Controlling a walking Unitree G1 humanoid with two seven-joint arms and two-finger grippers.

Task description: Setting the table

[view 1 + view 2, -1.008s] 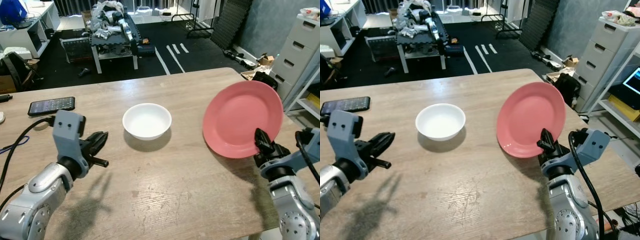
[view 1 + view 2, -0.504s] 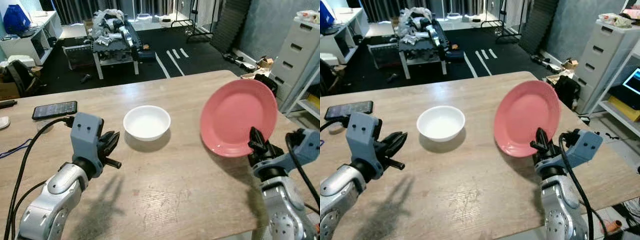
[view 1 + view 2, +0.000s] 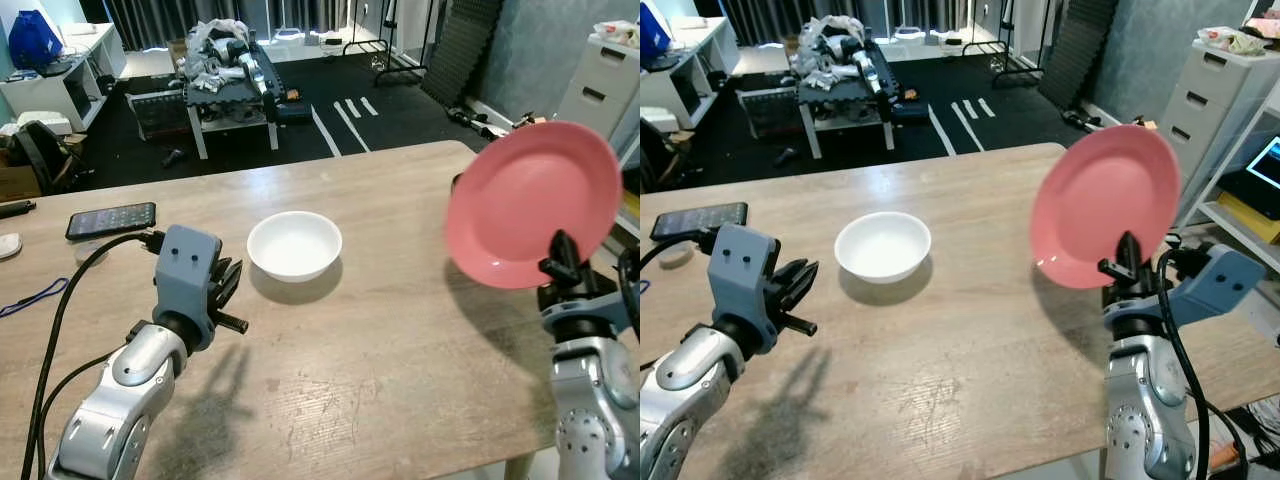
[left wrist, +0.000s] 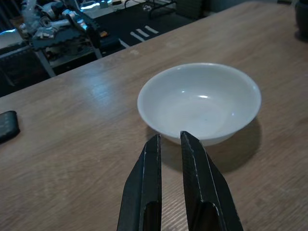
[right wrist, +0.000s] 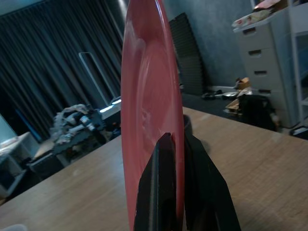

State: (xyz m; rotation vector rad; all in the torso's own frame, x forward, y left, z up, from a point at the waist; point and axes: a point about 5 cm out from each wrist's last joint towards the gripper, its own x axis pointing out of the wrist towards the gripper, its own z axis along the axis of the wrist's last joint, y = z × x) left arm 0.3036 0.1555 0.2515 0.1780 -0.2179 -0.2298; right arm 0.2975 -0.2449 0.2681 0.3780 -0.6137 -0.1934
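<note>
Pink plate (image 3: 530,203) pinched upright by right gripper (image 3: 562,262); white bowl (image 3: 294,244) holds nothing.

Looks more like a robotics lab or workshop than a lived-in home. The wooden bench (image 3: 380,330) fills the lower half of the frame, and past it the floor is black matting with white tape strips (image 3: 340,110). Top centre there's a low work table (image 3: 232,85) heaped with robot parts and cables. Upper left has white shelving (image 3: 55,85) with a blue bag (image 3: 30,38), upper right a grey drawer unit (image 3: 600,85). Dark curtains run along the back.
</note>
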